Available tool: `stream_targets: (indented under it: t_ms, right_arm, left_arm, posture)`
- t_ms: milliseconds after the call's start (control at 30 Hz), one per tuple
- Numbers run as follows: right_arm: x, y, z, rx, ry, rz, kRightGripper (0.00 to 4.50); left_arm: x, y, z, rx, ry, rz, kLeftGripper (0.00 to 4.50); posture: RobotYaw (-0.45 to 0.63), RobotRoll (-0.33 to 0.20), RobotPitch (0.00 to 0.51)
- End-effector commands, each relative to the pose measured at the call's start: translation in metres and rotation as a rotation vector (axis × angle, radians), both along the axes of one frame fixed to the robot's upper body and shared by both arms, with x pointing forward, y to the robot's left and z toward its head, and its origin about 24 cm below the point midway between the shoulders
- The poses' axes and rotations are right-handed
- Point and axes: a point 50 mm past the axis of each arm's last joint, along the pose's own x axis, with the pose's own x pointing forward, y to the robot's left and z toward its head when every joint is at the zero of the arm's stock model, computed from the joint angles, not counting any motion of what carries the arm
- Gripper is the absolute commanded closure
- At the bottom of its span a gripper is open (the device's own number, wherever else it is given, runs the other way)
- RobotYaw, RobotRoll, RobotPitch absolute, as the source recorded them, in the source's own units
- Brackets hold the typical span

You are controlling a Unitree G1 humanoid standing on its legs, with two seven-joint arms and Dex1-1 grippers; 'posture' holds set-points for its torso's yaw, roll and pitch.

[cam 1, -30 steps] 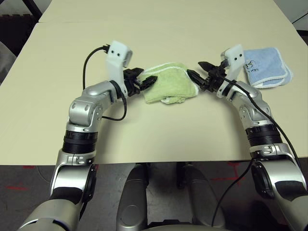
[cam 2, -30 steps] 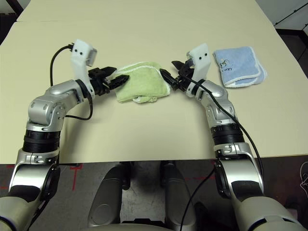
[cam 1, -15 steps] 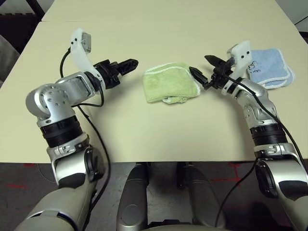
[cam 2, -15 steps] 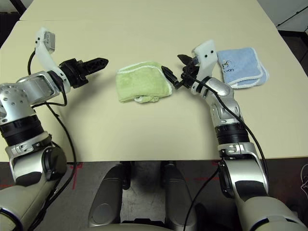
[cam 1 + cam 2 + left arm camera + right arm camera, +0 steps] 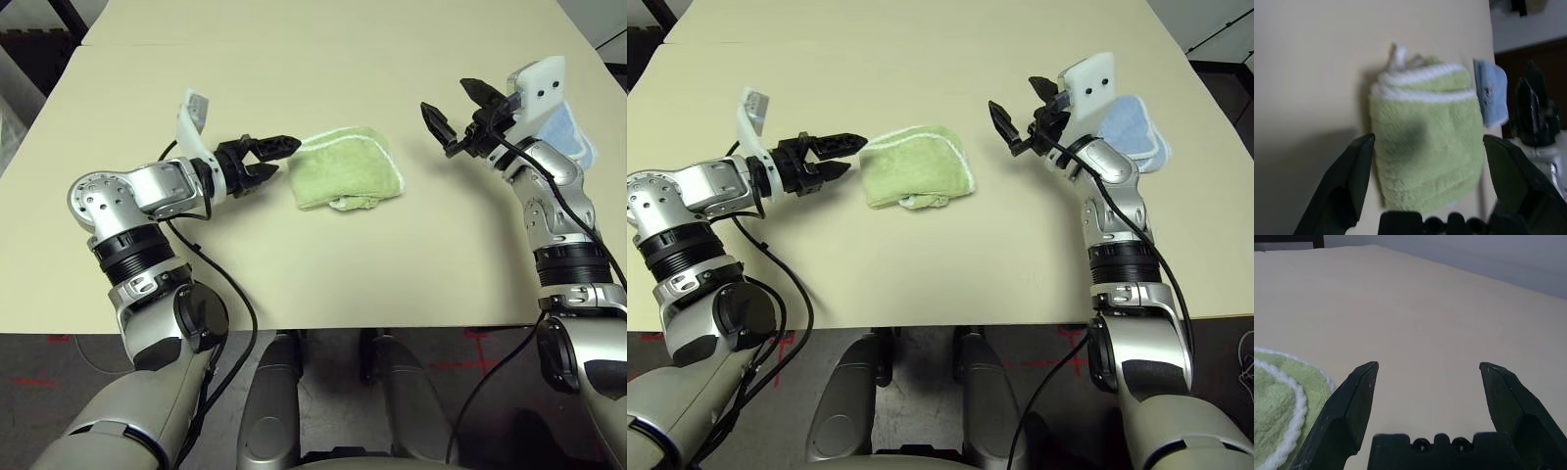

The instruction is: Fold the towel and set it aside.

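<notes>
Lt green towel (image 5: 348, 179) w/ white edging; lt blue towel (image 5: 1132, 129) beside.

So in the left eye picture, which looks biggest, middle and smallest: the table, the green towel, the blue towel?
1. Table
2. Green towel
3. Blue towel, though the right arm covers most of it, so its full size is unsure.

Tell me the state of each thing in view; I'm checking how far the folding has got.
Green towel: folded into a thick bundle, lying on the table, held by neither gripper.
Blue towel: folded, lying on the table, partly hidden behind the right arm.
Left gripper: open, empty, beside the green towel's edge.
Right gripper: open, empty, raised clear of both towels.
Table: bare apart from the two towels.
</notes>
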Motion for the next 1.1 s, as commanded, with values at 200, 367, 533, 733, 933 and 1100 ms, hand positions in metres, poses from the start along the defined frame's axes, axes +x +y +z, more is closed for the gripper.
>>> stream_targets:
  t_ms: [200,367,533,733,933,1100]
  right_arm:
    - [-0.004,-0.006,0.001,-0.004,-0.012,-0.025,0.01]
    - [-0.005,-0.009,0.002,-0.008,-0.013,-0.032,0.01]
    - [-0.008,-0.013,0.003,-0.008,-0.011,-0.044,0.01]
    - [-0.009,-0.014,0.0,-0.006,-0.004,-0.049,0.01]
    - [-0.006,-0.007,-0.003,0.004,0.004,-0.031,0.01]
    - [-0.004,-0.002,-0.003,0.006,0.003,-0.018,0.01]
  left_arm:
    - [0.001,-0.024,-0.014,0.019,0.077,-0.094,0.02]
    - [0.004,-0.036,-0.015,0.03,0.084,-0.116,0.02]
    - [0.006,-0.038,-0.016,0.082,0.076,-0.107,0.02]
    - [0.008,-0.005,-0.011,0.185,0.07,-0.008,0.02]
    - [0.002,0.02,-0.013,0.286,0.082,0.059,0.02]
    - [0.001,0.008,-0.019,0.285,0.076,0.02,0.02]
  posture:
    - [0.0,0.0,0.279]
    - [-0.03,0.0,0.281]
    - [-0.03,0.0,0.281]
    - [-0.03,0.0,0.286]
    - [0.01,0.0,0.29]
    - [0.0,0.0,0.292]
